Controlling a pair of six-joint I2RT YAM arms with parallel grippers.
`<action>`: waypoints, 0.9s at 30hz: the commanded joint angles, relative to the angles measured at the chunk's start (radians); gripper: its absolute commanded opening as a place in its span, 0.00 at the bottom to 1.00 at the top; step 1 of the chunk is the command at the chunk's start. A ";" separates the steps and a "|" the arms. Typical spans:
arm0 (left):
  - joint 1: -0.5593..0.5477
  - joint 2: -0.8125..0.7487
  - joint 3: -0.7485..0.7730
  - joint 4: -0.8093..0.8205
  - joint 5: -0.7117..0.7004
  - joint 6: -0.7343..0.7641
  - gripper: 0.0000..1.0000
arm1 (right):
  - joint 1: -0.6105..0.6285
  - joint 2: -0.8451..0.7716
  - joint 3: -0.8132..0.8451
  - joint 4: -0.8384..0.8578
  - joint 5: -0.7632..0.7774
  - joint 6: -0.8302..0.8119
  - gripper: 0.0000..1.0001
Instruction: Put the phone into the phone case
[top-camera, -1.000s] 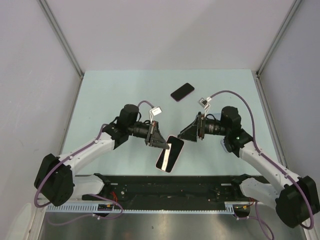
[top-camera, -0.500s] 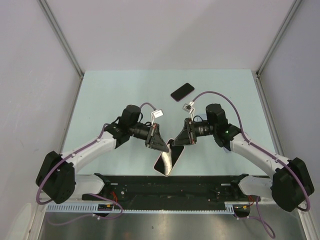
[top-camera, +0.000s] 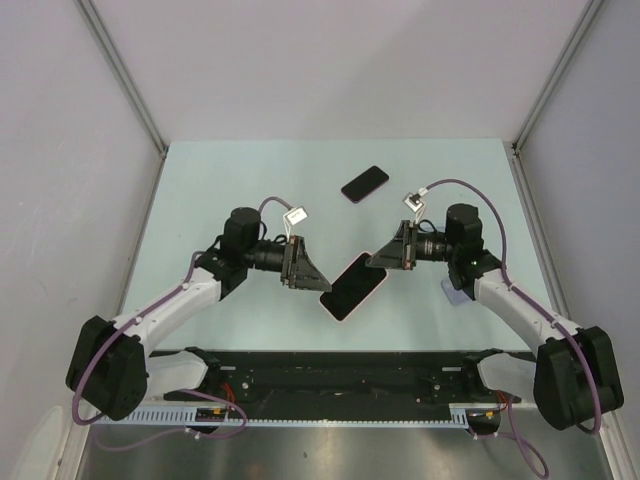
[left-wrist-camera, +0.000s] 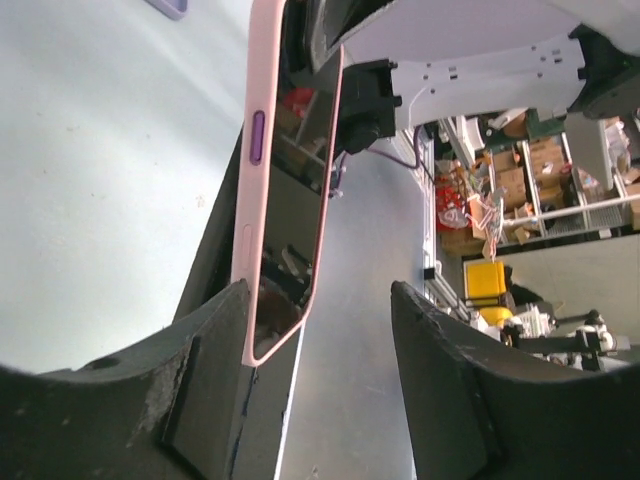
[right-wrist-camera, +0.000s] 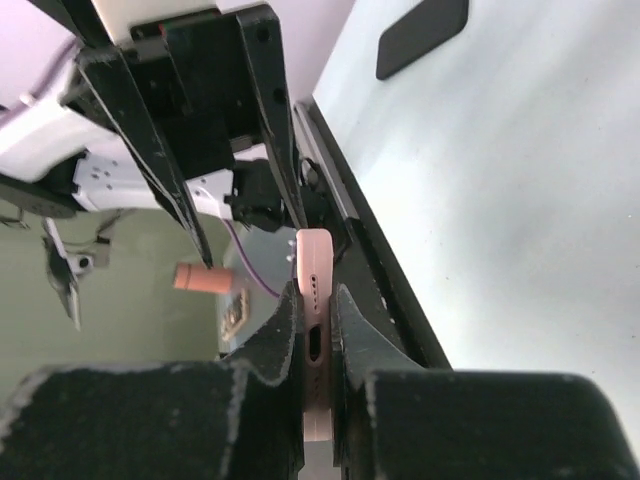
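The right gripper (top-camera: 384, 262) has its jaws pressed on one short end of the pink-rimmed flat phone with a glossy dark face (top-camera: 352, 288). It pinches this phone (right-wrist-camera: 314, 268) by both faces and holds it in the air, tilted, above the pale green table (top-camera: 220, 190). The left gripper (top-camera: 308, 272) is at the phone's other end with jaws spread wide. That end (left-wrist-camera: 290, 200) sits between the fingers, close to one; if it touches I cannot tell. Beyond the phone, well apart, a dark flat rectangular piece with a lilac edge (top-camera: 365, 184) lies flat.
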 joint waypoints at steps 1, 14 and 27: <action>0.004 -0.022 -0.050 0.151 0.024 -0.102 0.63 | -0.030 -0.048 -0.025 0.260 -0.049 0.243 0.00; -0.004 -0.038 -0.052 0.085 -0.053 -0.058 0.66 | -0.096 -0.090 -0.061 0.352 -0.036 0.345 0.00; -0.006 0.003 0.036 -0.088 -0.220 -0.002 0.03 | -0.090 -0.151 -0.128 0.329 0.038 0.330 0.00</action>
